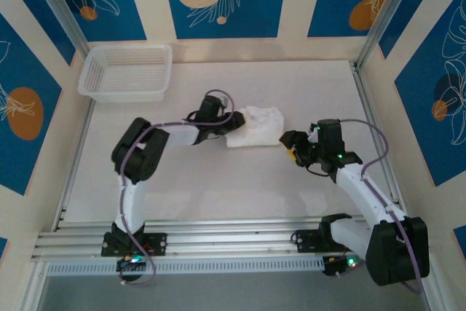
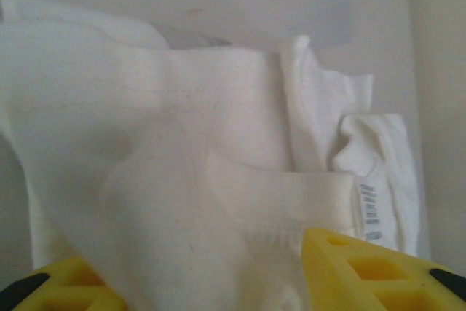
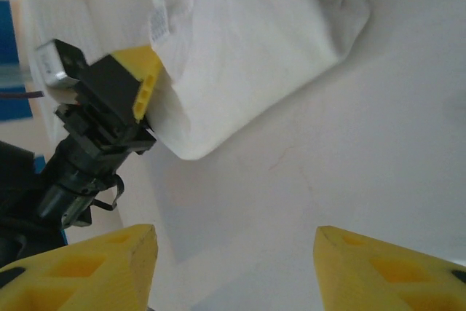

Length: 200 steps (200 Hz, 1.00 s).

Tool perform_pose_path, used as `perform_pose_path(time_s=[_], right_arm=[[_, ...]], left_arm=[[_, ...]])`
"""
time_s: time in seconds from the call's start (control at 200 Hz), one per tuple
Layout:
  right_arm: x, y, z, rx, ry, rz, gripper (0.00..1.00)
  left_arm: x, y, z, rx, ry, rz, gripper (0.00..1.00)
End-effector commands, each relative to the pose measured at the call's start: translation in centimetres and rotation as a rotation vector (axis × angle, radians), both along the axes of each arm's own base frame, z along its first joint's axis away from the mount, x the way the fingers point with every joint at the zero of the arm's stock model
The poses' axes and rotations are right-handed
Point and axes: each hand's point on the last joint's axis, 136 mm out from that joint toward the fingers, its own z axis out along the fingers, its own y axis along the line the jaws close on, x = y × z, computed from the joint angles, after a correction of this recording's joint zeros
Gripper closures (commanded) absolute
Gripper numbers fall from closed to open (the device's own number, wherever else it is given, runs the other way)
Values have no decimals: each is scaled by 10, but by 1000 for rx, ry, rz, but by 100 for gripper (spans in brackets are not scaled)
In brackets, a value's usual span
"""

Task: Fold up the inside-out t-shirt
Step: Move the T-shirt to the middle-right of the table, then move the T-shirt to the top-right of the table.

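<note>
T-shirt (image 1: 256,127), where is it lying?

— Mid-bench (image 1: 218,194), bunched into a white folded wad between the two arms.

— And the end effectors?

— The left end effector (image 1: 233,123) straddles the wad's left edge, with cloth between its yellow fingers (image 2: 364,271). I can't tell whether it pinches. The right end effector (image 1: 290,148) hovers just beside the right edge, jaws wide, holding nothing.

— The basket?

— The white mesh basket (image 1: 124,95) sits at the far-left corner, well apart, its mesh floor bare.
</note>
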Motion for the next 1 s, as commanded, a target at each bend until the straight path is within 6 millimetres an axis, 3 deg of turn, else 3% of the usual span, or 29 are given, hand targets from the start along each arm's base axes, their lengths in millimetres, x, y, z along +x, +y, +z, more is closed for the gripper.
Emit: perform_pose_path(time_s=[0.0, 0.135, 0.255, 0.335, 0.455, 0.66, 0.77, 0.9, 0.995], right_arm=[[-7, -18, -18, 68, 120, -135, 39], [-4, -31, -16, 144, 153, -195, 35], [1, -43, -13, 200, 147, -239, 29], [7, -46, -13, 249, 139, -262, 26], [19, -49, -18, 283, 133, -274, 27], [51, -40, -33, 378, 158, -249, 38], [70, -29, -38, 401, 166, -232, 45], [91, -27, -55, 395, 200, -266, 52], [105, -37, -70, 405, 236, -345, 61]], left_arm=[[0, -63, 12, -62, -39, -72, 52], [-7, -117, 12, -71, -65, -105, 50], [-4, -128, 30, -87, -104, -99, 45], [0, -113, 56, -59, -168, -84, 42], [0, -74, 106, -11, -287, -64, 34], [-29, -1, 172, 80, -437, -50, 32], [-52, 26, 181, 160, -480, -57, 32], [-67, 57, 165, 251, -453, -22, 33], [-74, 73, 152, 277, -427, 4, 34]])
